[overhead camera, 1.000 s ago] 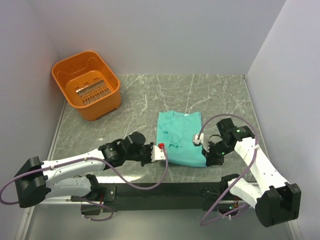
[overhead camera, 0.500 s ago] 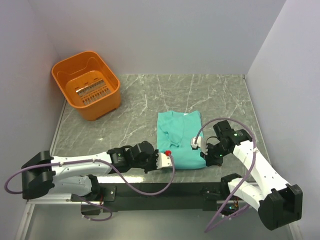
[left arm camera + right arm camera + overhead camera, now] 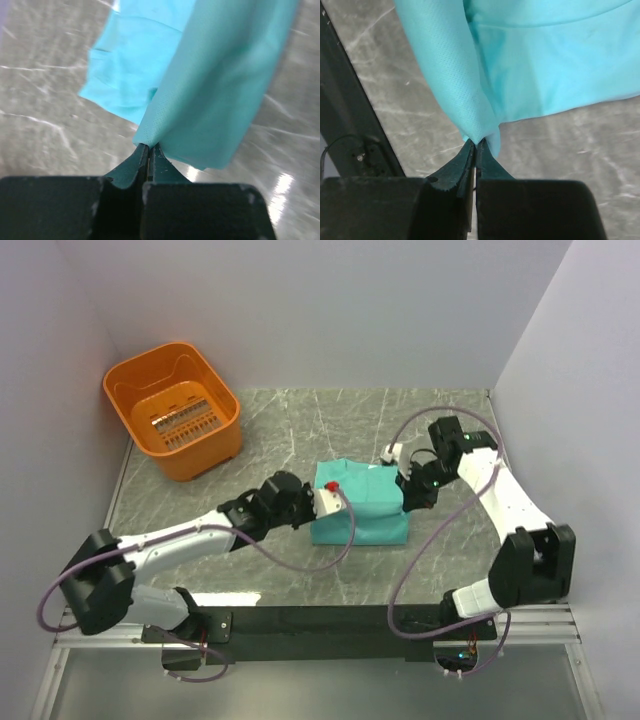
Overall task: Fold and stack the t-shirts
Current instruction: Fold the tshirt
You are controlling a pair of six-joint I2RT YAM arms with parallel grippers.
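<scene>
One teal-green t-shirt [image 3: 362,510] lies partly folded on the marble table, its near hem lifted and carried over toward the far edge. My left gripper [image 3: 322,502] is shut on the left corner of that hem; the cloth [image 3: 215,90] hangs from its pinched tips [image 3: 148,146]. At the right corner of that hem my right gripper [image 3: 405,492] is likewise shut, its tips [image 3: 476,142] clamping a fold of the t-shirt [image 3: 530,65]. Both hold the cloth a little above the table.
An orange plastic basket [image 3: 173,408] stands at the far left corner of the table [image 3: 300,430]. Grey walls close in the left, back and right sides. The black mounting rail [image 3: 330,620] runs along the near edge.
Both grippers have moved away from the near edge toward the back, carrying the shirt's near hem up and over. The shirt now looks shorter front to back.
</scene>
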